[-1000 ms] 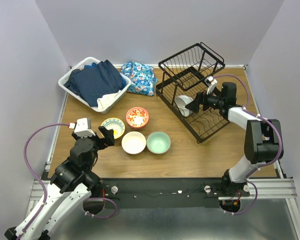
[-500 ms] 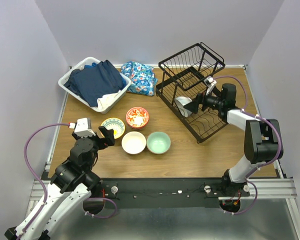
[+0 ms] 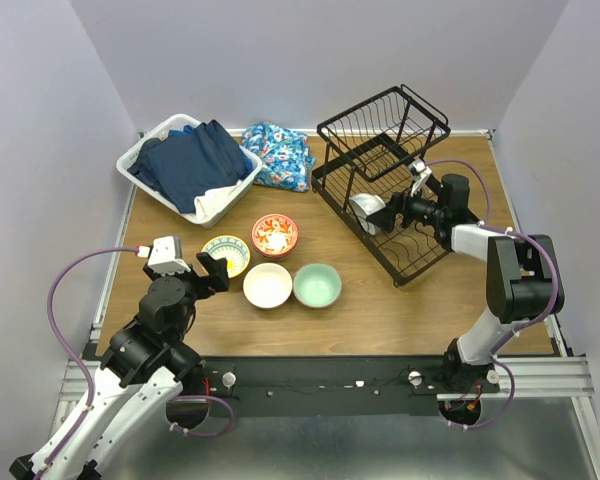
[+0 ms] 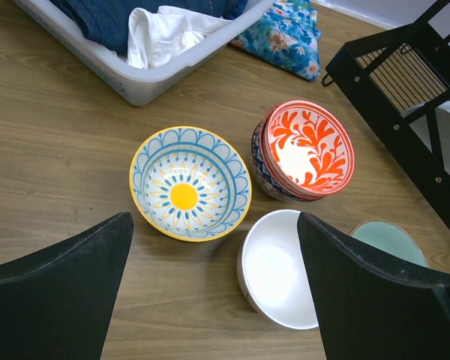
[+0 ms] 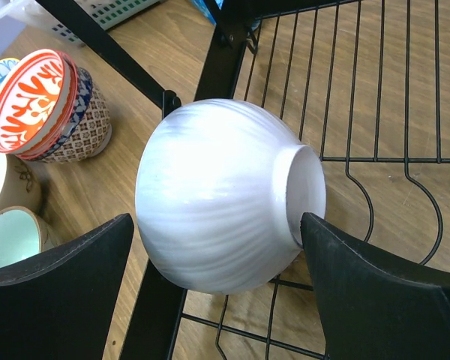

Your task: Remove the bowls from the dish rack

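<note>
The white ribbed bowl (image 5: 217, 195) lies on its side on the lower wires of the dish rack (image 3: 385, 125), at the rack's left edge, with its foot turned toward your right gripper (image 5: 216, 217). That gripper's jaws stand wide, 1 finger on each side of the bowl; the right finger sits right by the foot, but you cannot tell from the wrist view whether either finger touches it. From above, your right arm reaches across the rack's base to the bowl. On the table (image 3: 380, 310) left of the rack stand 4 groups of bowls, close together: a red-orange floral bowl (image 4: 307, 146) nested in a blue and brown patterned bowl (image 4: 266, 176), a yellow bowl (image 4: 189, 184) with a blue pattern just beside them, and nearer you a plain white bowl (image 4: 277, 266) and a mint green bowl (image 4: 382, 236). Your left gripper (image 4: 214, 217) hangs above these with its jaws wide and nothing between them. Further back on the left sits a white laundry basket (image 3: 140, 165) filled with dark blue clothes (image 3: 195, 160), with a blue floral cloth (image 3: 280, 155) beside it.
</note>
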### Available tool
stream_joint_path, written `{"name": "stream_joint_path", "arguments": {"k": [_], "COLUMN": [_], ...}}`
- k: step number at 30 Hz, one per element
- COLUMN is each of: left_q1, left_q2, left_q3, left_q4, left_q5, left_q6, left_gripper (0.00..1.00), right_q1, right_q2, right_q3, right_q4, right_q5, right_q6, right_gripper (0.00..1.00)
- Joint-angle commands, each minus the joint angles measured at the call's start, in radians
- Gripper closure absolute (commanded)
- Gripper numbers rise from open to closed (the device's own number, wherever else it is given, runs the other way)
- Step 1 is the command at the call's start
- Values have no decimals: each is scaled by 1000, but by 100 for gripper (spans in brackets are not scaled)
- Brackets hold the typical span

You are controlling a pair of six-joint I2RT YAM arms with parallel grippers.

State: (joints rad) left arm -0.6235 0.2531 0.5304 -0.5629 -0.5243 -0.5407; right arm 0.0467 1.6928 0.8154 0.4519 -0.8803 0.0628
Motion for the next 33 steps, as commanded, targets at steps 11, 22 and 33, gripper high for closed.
{"name": "stream_joint_path", "arguments": {"k": [11, 22, 33], "left_q1": [2, 4, 4], "left_q2": [-26, -28, -29], "left_q3": [-10, -12, -12], "left_q4": [20, 23, 23], "left_q5": [-26, -23, -25], "left_q6": [10, 12, 12], "left_gripper": [1, 1, 1], "right_q1": [22, 45, 61], "right_q2": [-41, -53, -68], "right_q3": [-41, -38, -55], "right_q4": [7, -30, -25], "right_q5": [0, 75, 184], "right_q6": [-27, -54, -83], "right_gripper": [0, 0, 0]}}
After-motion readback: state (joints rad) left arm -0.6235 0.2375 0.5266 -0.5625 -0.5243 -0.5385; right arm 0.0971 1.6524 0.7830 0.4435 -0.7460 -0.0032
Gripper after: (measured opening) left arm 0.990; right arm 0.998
